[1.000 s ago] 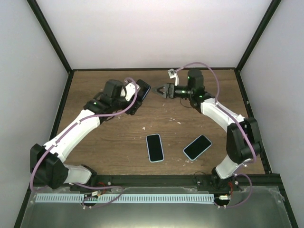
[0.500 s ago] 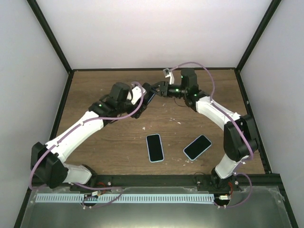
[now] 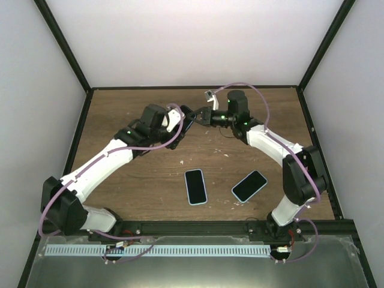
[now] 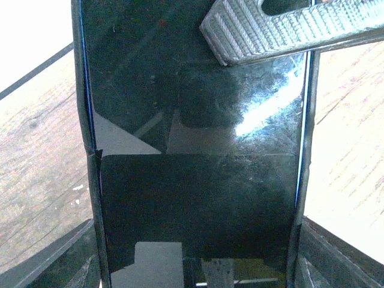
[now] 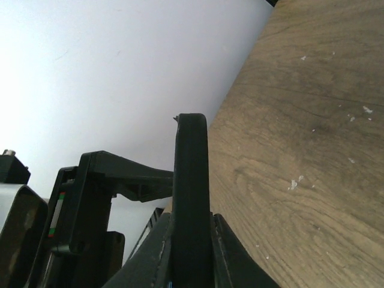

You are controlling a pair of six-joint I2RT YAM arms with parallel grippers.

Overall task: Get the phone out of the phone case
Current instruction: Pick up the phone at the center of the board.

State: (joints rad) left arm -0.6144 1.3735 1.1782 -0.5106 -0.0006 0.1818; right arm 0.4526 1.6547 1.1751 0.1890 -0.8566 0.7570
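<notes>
The table [image 3: 138, 174] is brown wood grain scattered with pale crumbs [image 3: 225, 154]. White walls [image 3: 192, 42] close it in on three sides, with black frame posts [image 3: 63, 45] running up the corners. A pale perforated strip [image 3: 156, 250] lies along the near edge, in front of the arm bases. Two loose handsets lie flat toward the near right of the table, a little apart. One, a blue-rimmed handset [image 3: 195, 186], points straight away from the arms, and the other, a slanted handset [image 3: 249, 186], is turned on a diagonal. Both show dark screens. Over the far middle of the table, lifted off the wood, is the phone [image 3: 187, 124], seated inside its dark phone case [image 4: 90, 138]. In the left wrist view the case's rim runs up both long sides of the glass. The left gripper [image 3: 181, 125] has its jaws spread wide and clamped across the case's width at the lower end, one on each long side. The right gripper [image 3: 197, 116] meets it from the other side. Its jaws are pressed together on the phone's upper end, one ribbed grey finger [image 4: 270, 30] flat on the screen. The right wrist view shows the device edge-on, pinched between the two fingers.
</notes>
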